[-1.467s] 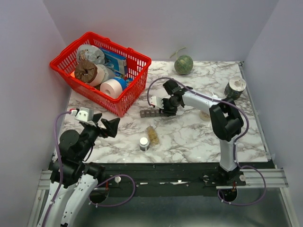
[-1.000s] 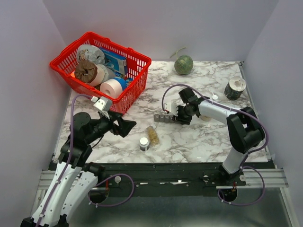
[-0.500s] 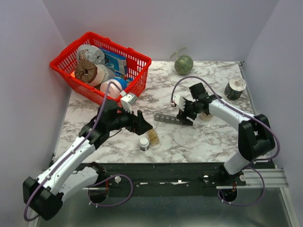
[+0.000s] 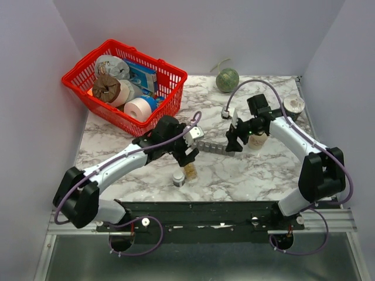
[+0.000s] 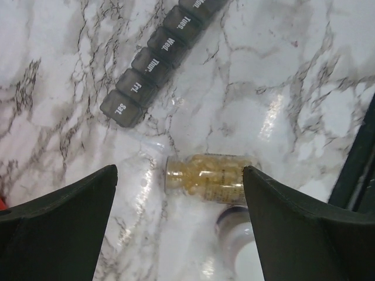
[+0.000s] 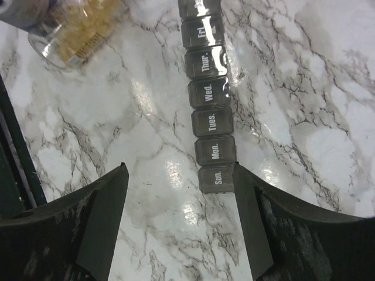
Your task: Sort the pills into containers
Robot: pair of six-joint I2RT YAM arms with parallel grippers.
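The pills show as tan-yellow pieces inside a clear vial (image 5: 206, 178) lying on its side on the marble (image 4: 190, 171). My left gripper (image 5: 179, 172) hangs open just above the vial (image 4: 188, 156), one finger on each side and touching nothing. The containers (image 6: 208, 99) are a dark-grey strip of day-labelled lidded boxes, lying flat right of the vial (image 4: 213, 147). My right gripper (image 6: 180, 170) is open at the strip's "Sun." end (image 4: 232, 142); that end lies beside the right finger (image 6: 249, 222), not clamped.
A small dark white-capped bottle (image 4: 179, 178) stands just left of the vial. The red wire basket (image 4: 153, 126) full of items fills the back left. A green ball (image 4: 227, 80) and a tape roll (image 4: 291, 108) sit at the back right. A beige bottle (image 4: 256, 142) lies under my right arm.
My left arm swung from the near left out over the vial. My right gripper dragged the strip to the right, then opened and let it go.
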